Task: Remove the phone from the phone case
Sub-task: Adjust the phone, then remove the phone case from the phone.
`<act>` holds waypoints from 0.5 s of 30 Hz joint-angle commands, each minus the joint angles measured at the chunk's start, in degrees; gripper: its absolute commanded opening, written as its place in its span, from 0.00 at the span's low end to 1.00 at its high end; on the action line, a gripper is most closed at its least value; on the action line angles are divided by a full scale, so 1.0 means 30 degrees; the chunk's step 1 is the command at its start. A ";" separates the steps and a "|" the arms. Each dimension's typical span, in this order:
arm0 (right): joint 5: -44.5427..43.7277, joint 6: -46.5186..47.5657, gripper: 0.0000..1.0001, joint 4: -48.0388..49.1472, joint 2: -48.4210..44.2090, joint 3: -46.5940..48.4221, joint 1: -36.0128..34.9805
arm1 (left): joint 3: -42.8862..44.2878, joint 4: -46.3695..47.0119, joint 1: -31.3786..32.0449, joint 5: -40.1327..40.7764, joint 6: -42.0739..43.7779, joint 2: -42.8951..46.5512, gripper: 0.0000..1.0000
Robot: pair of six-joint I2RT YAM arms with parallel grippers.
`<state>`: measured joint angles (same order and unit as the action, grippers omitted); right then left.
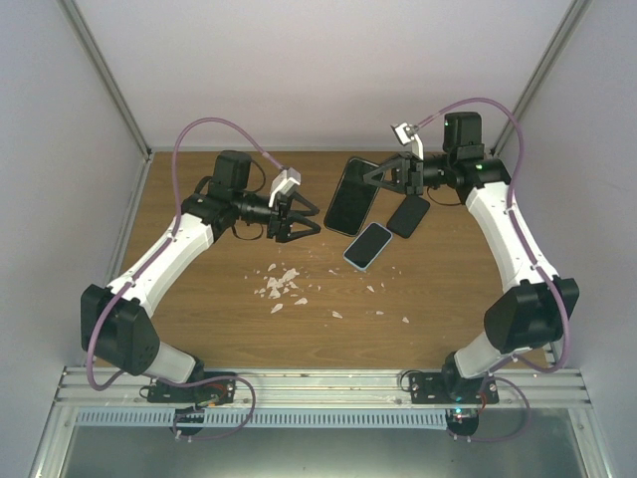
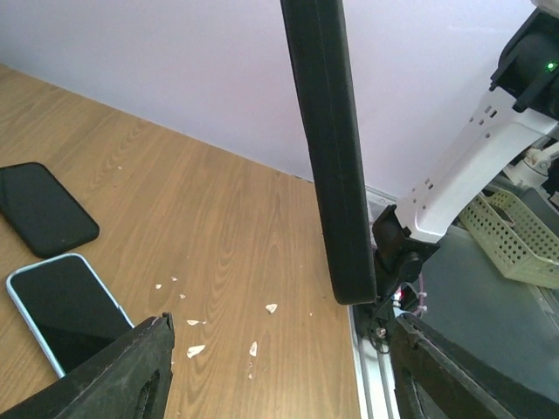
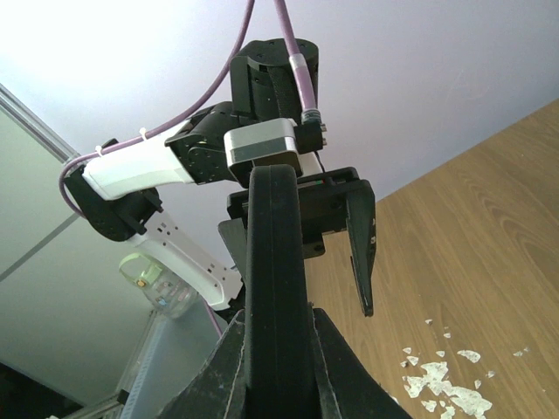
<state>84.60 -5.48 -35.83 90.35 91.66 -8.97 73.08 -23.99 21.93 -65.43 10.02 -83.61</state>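
My right gripper (image 1: 371,181) (image 3: 275,319) is shut on a large black phone in its case (image 1: 352,196), held off the table. It shows edge-on between my right fingers (image 3: 274,279) and as an upright black bar in the left wrist view (image 2: 330,148). My left gripper (image 1: 313,220) (image 2: 279,330) is open and empty, its jaws wide apart, facing the cased phone with a gap to it. It also shows behind the phone in the right wrist view (image 3: 301,214).
A phone with a light blue rim (image 1: 367,245) (image 2: 61,312) and a smaller black phone (image 1: 408,214) (image 2: 44,208) lie flat on the wooden table. White crumbs (image 1: 281,286) (image 3: 441,380) are scattered mid-table. A green basket (image 2: 515,236) stands beyond the near rail.
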 commanded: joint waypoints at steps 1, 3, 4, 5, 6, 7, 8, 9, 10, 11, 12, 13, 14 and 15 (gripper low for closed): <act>0.1116 -0.0341 0.01 0.0692 -0.0804 -0.0216 0.0049 | 0.0455 0.1064 0.0346 0.0124 -0.0568 -0.0121 0.68; 0.1034 -0.0320 0.00 0.0766 -0.0873 -0.0344 0.0056 | 0.0434 0.1092 0.0456 0.0188 -0.0591 -0.0093 0.68; 0.0991 -0.0318 0.00 0.0755 -0.0876 -0.0373 0.0049 | 0.0427 0.1109 0.0493 0.0188 -0.0627 -0.0080 0.68; 0.0960 -0.0300 0.00 0.0728 -0.0859 -0.0398 0.0049 | 0.0400 0.1122 0.0509 0.0196 -0.0665 -0.0078 0.68; 0.0952 -0.0275 0.01 0.0743 -0.0900 -0.0390 0.0038 | 0.0397 0.1138 0.0533 0.0189 -0.0710 -0.0078 0.67; 0.0951 -0.0272 0.01 0.0734 -0.0891 -0.0421 0.0047 | 0.0396 0.1215 0.0528 0.0192 -0.0779 -0.0093 0.67; 0.0937 -0.0243 0.00 0.0733 -0.0901 -0.0419 0.0034 | 0.0389 0.1245 0.0521 0.0266 -0.0885 -0.0105 0.67; 0.0964 -0.0228 0.01 0.0733 -0.0906 -0.0440 0.0017 | 0.0395 0.1307 0.0512 0.0436 -0.1005 -0.0147 0.67; 0.1081 -0.0204 0.01 0.0725 -0.0892 -0.0472 0.0012 | 0.0433 0.1341 0.0522 0.0813 -0.1199 -0.0178 0.65; 0.1275 -0.0219 0.00 0.0750 -0.0875 -0.0531 0.0029 | 0.0448 0.1385 0.0520 0.1318 -0.1315 -0.0233 0.63; 0.1435 -0.0255 0.00 0.0735 -0.0866 -0.0605 0.0017 | 0.0502 0.1362 0.0512 0.1868 -0.1370 -0.0288 0.60; 0.1568 -0.0259 0.00 0.0758 -0.0883 -0.0698 0.0004 | 0.0567 0.1282 0.0508 0.2515 -0.1377 -0.0331 0.58; 0.1618 -0.0281 0.01 0.0794 -0.0903 -0.0732 0.0025 | 0.0626 0.1195 0.0507 0.3054 -0.1337 -0.0388 0.56; 0.1650 -0.0244 0.01 0.0799 -0.0913 -0.0780 0.0005 | 0.0652 0.1162 0.0456 0.3498 -0.1332 -0.0439 0.54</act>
<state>84.82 -5.63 -34.74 89.86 89.89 -8.95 73.08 -22.96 23.16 -62.00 6.83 -83.83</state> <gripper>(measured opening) 0.114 0.571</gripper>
